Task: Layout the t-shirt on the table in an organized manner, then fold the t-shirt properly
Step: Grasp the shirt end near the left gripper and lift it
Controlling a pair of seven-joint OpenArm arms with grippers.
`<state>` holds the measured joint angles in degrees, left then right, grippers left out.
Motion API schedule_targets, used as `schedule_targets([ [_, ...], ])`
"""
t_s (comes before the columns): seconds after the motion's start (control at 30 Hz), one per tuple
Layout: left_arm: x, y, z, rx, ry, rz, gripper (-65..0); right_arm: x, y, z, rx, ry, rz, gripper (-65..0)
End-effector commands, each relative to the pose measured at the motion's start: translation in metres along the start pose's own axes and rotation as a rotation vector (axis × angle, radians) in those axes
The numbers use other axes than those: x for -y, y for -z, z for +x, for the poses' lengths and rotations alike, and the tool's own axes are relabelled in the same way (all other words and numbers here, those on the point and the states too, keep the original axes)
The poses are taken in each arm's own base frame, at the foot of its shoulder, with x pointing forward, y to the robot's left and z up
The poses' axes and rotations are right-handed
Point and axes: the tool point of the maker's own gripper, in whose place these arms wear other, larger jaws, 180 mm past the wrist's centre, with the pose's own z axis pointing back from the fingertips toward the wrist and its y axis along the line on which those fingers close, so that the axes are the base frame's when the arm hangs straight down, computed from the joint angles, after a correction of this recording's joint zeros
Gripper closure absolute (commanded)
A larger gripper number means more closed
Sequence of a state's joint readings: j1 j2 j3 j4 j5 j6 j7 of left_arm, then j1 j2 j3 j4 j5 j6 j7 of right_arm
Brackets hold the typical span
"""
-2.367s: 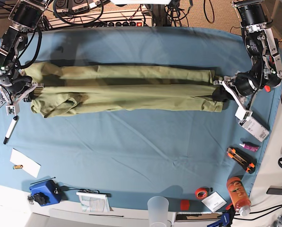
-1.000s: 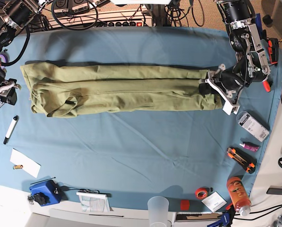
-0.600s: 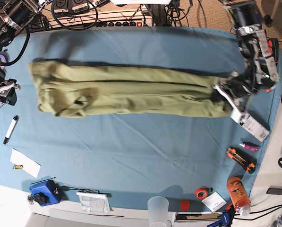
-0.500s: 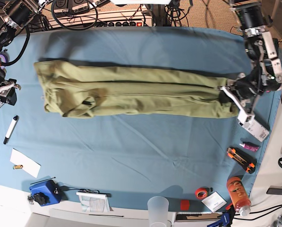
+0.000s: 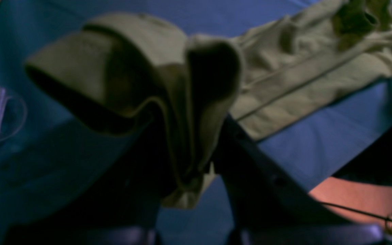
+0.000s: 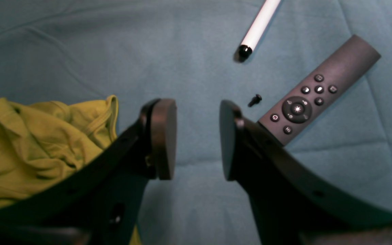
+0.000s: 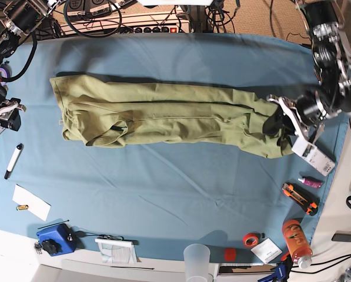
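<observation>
The olive-green t-shirt (image 7: 163, 117) lies as a long folded band across the teal table (image 7: 163, 200). My left gripper (image 7: 279, 126) is shut on its right end, which is lifted and bunched. In the left wrist view the cloth (image 5: 168, 85) is pinched between the dark fingers of that gripper (image 5: 191, 170) and drapes over them. My right gripper (image 7: 7, 117) is off the shirt's left end. In the right wrist view it (image 6: 197, 136) stands open and empty above the table (image 6: 80, 51), with the shirt's edge (image 6: 29, 143) to its left.
A white marker (image 7: 13, 160) (image 6: 260, 23), a dark remote (image 6: 318, 92) and a small screw (image 6: 255, 99) lie by the right gripper. A white device (image 7: 313, 155), an orange cutter (image 7: 299, 198), an orange bottle (image 7: 296, 241), a cup (image 7: 197, 261), a blue box (image 7: 54, 238) and paper (image 7: 31, 202) line the edges.
The right gripper let go of the shirt's left end and drew back. The left gripper closed on the right end and pulled it right and forward, sliding the whole shirt rightwards.
</observation>
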<state>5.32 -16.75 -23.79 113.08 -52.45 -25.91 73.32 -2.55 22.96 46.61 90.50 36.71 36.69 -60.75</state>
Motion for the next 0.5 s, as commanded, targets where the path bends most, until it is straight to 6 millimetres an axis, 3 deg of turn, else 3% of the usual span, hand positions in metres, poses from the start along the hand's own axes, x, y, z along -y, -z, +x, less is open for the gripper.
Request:
schedule_targets([
  [0.0,0.011,-0.004,0.011,0.051,0.022,-0.021,0.0,0.003,-0.006,0.023,0.068,-0.026,-0.005,-21.7],
  [0.23,0.075,0.023,0.002,0.039,0.102,-0.144,0.0,0.003,-0.006,0.023,0.068,-0.026,-0.005,-21.7],
  [0.47,0.120,0.068,0.018,0.032,0.219,-0.117,0.0,0.003,-0.006,0.023,0.071,-0.024,-0.004,-21.7],
])
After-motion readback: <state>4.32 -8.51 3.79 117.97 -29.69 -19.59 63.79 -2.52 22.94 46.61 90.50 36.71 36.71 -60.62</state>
